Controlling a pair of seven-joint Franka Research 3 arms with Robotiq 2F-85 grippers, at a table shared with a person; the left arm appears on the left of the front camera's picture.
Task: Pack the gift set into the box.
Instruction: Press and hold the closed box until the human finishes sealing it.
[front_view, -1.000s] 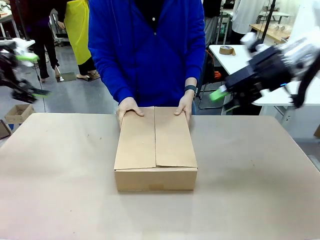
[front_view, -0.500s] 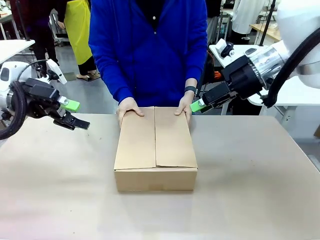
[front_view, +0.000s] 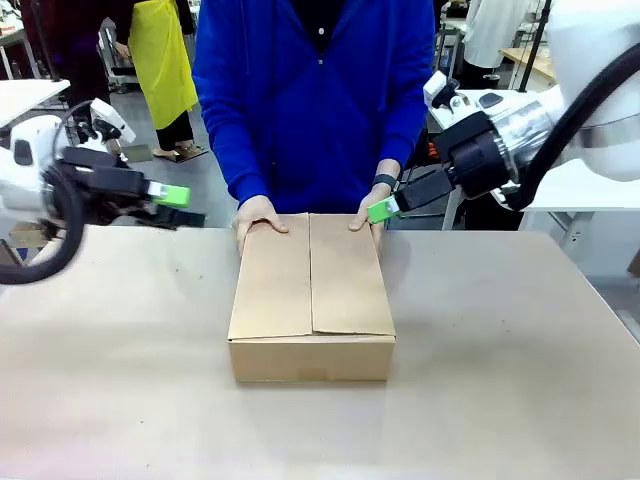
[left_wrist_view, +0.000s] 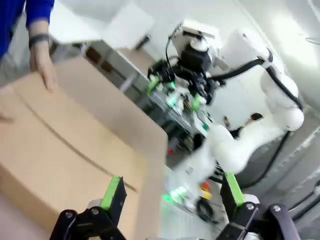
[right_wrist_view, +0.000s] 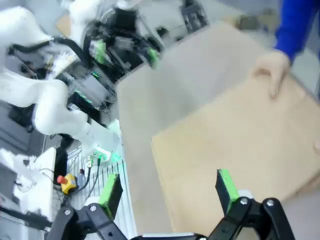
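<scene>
Black-and-green left gripper (front_view: 180, 206) hangs above the table's left part, claw spread. The left wrist view shows a wide gap between its green pads (left_wrist_view: 111, 192). Against half a second ago it sits lower and nearer the carton, tips pointing toward it.

Tan table top (front_view: 500, 350) around the carton. Large shallow brown corrugated cardboard box (front_view: 310, 290) lies mid-table, long side running away from the robot. Both top flaps are folded flat and meet along a centre seam. Position unchanged.

Person in a blue jacket stands at the far edge, one hand (front_view: 258, 214) on the box's far left corner, the other hand (front_view: 367, 212) on the far right corner. Both as before.

From the right comes the right gripper (front_view: 384, 208), fingers (right_wrist_view: 225, 186) likewise spread in the right wrist view. It has crept leftward since half a second ago. One green tip now shows just beside the person's hand at the far right corner; whether they touch cannot be told.
</scene>
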